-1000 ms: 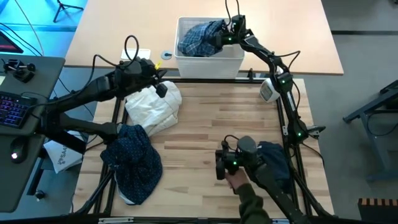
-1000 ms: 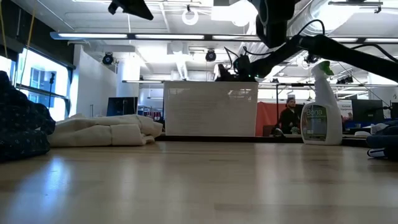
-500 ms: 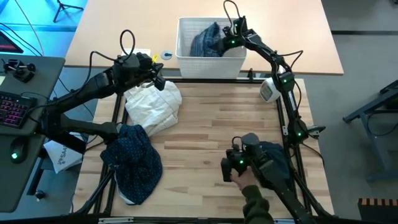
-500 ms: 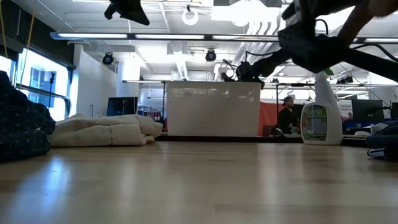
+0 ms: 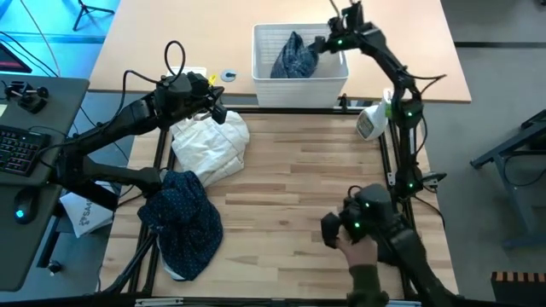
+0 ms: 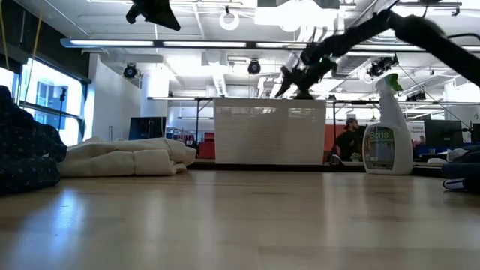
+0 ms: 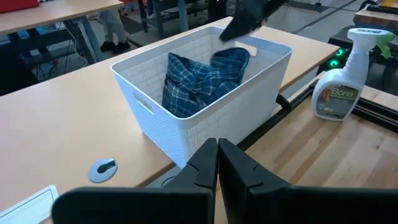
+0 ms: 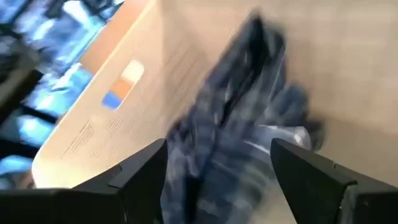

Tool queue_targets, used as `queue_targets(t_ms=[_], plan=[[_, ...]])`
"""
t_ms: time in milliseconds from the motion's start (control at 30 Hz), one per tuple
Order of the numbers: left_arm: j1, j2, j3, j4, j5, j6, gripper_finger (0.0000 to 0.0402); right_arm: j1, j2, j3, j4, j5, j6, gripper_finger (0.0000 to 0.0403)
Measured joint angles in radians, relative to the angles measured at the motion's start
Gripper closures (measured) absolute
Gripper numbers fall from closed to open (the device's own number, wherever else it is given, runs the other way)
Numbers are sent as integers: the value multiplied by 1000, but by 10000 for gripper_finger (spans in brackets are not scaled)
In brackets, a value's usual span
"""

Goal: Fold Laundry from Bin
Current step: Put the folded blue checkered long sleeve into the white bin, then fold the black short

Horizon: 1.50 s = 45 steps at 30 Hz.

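plaid shirt [image 5: 294,56] heaped upright in bin [image 5: 299,85], right tool [image 5: 334,41] open above, left tool [image 5: 216,109] closed

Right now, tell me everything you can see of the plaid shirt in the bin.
The plaid shirt is a soft blue-and-white checked garment, crumpled into a loose heap inside the bin, a white lattice-sided basket on the far table. It is bunched, not folded, with one rounded fold raised near the far wall; the bin's floor shows bare around it. It leans toward the side where the right gripper hangs over the rim with fingers spread, holding nothing.
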<state>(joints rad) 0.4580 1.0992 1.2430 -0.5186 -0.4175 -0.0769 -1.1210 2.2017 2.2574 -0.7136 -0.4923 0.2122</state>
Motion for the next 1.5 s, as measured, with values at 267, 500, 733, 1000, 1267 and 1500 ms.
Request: queue_targets(t_ms=[267,500,733,1000,1267,1500], plan=[[0,0,0,0,0,0,401,77,-103,0,-106,125,-90,152],[13,0,0,1,-10,19,401,118,-75,-3,-127,172,-143,227],[51,2,0,-2,8,8,401,197,-189,-2,-164,178,-216,300],[75,20,0,-6,33,41,401,364,-289,-1,-675,123,-313,348],[71,20,0,-53,145,81,401,671,-470,-141,-795,201,-221,391],[68,19,-1,-102,213,55,401,874,-804,-719,-768,289,191,390]])
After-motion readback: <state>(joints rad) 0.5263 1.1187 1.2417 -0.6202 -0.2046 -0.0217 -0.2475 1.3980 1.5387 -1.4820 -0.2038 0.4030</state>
